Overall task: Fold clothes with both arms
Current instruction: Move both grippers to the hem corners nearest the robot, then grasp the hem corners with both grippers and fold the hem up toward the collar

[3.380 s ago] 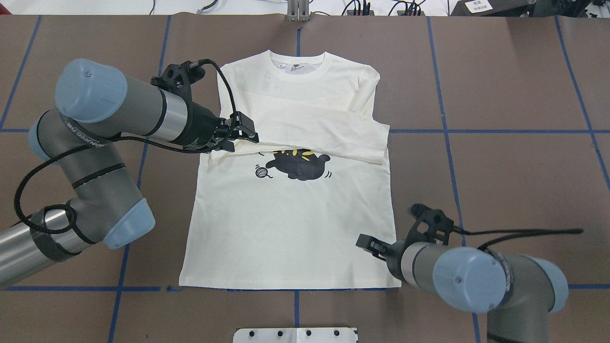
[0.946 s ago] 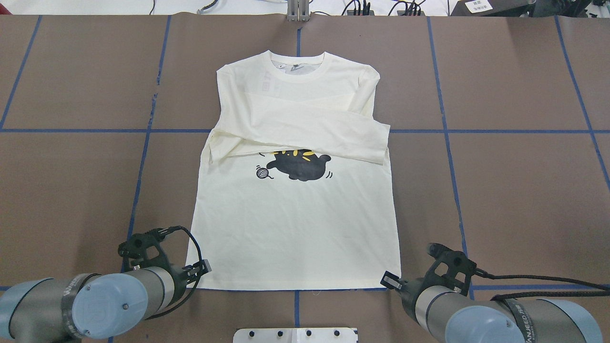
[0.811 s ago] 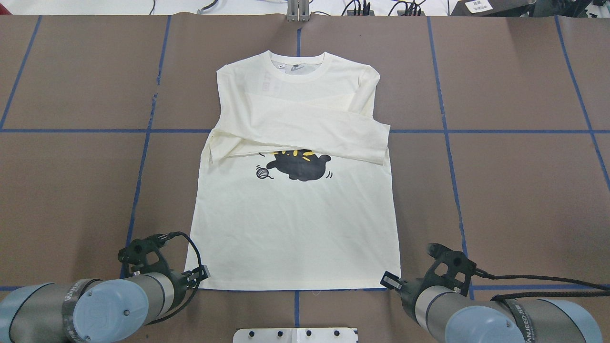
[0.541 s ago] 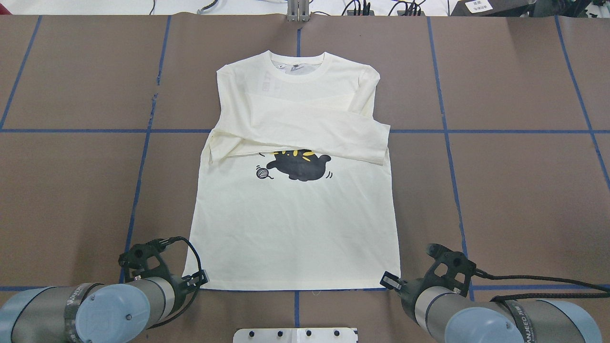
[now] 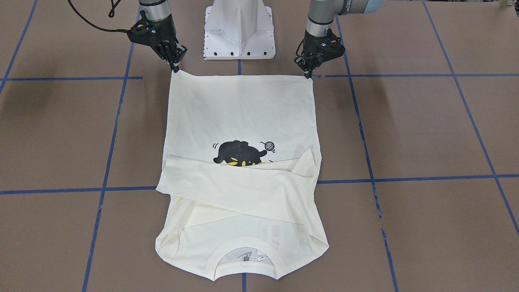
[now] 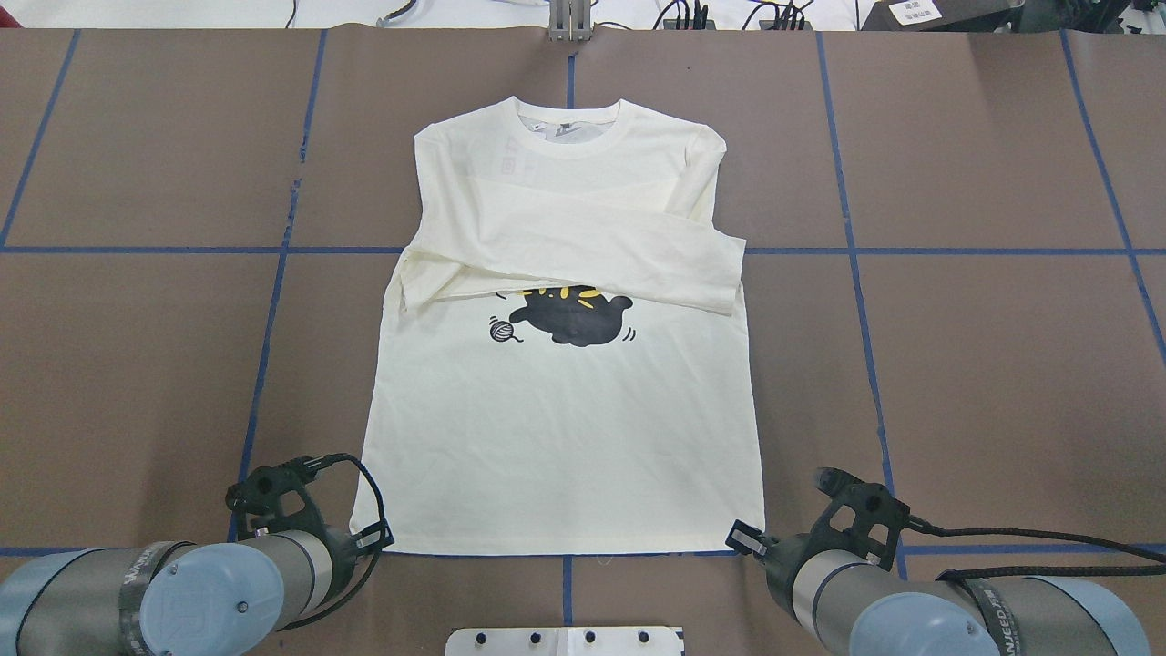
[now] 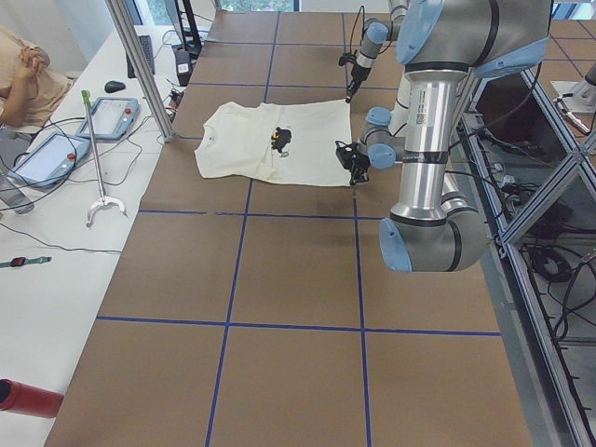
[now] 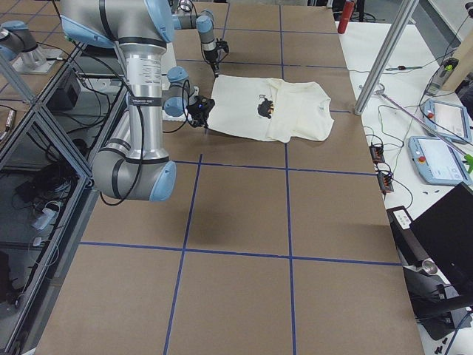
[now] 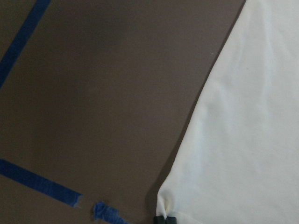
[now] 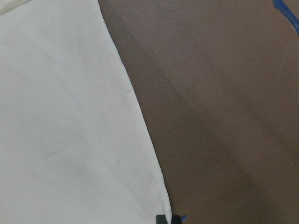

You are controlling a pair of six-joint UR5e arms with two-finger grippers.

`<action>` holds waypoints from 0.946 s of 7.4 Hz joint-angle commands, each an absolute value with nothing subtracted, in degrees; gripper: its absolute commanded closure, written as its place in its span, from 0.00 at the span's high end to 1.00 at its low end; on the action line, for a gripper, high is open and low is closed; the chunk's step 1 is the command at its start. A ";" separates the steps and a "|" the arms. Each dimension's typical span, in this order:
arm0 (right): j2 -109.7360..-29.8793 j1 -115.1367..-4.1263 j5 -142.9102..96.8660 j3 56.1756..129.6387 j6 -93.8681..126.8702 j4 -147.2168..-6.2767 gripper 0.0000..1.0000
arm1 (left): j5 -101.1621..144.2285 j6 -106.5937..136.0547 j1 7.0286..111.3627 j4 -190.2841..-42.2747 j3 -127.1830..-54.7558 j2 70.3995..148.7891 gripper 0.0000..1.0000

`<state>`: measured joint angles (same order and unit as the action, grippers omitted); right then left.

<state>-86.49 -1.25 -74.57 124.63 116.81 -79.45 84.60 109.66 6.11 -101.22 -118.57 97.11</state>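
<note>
In the front-facing view, the cream shirt (image 5: 243, 113) lies flat on the table (image 5: 405, 121), with its collar away from the robot and both sleeves (image 5: 243, 182) folded across the chest. The right tool (image 5: 175, 69) and the left tool (image 5: 309, 74) each touch one corner of the hem.

The overhead view shows the change. A few seconds ago the left tool was up at the sleeve, and now it has come down to the left hem corner, opposite the right tool. Its fingers look closer together than a moment before.

In the left wrist view, the cloth puckers just at the black fingertips (image 9: 166, 218), so the left tool is pinching the corner. In the right wrist view, the tips sit at the corner, but I cannot tell if the right tool is pressed together or spread.

I judge that the sleeve step is finished and that the next step is to carry the hem toward the collar.
</note>
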 commanded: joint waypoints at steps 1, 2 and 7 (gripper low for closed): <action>-86.57 -1.23 -74.18 126.81 116.81 -79.45 0.00 | 85.07 109.51 6.24 -100.03 -121.97 96.60 0.00; -88.05 -0.53 -74.27 129.78 116.81 -79.45 0.00 | 85.08 109.60 6.07 -99.58 -125.99 94.16 0.00; -95.28 -0.74 -74.79 144.57 116.81 -79.45 0.00 | 84.99 114.53 0.42 -94.66 -139.58 95.32 0.00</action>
<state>-95.39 2.59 -74.60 142.29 116.93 -79.45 85.06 114.55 -0.26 -95.94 -138.41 92.16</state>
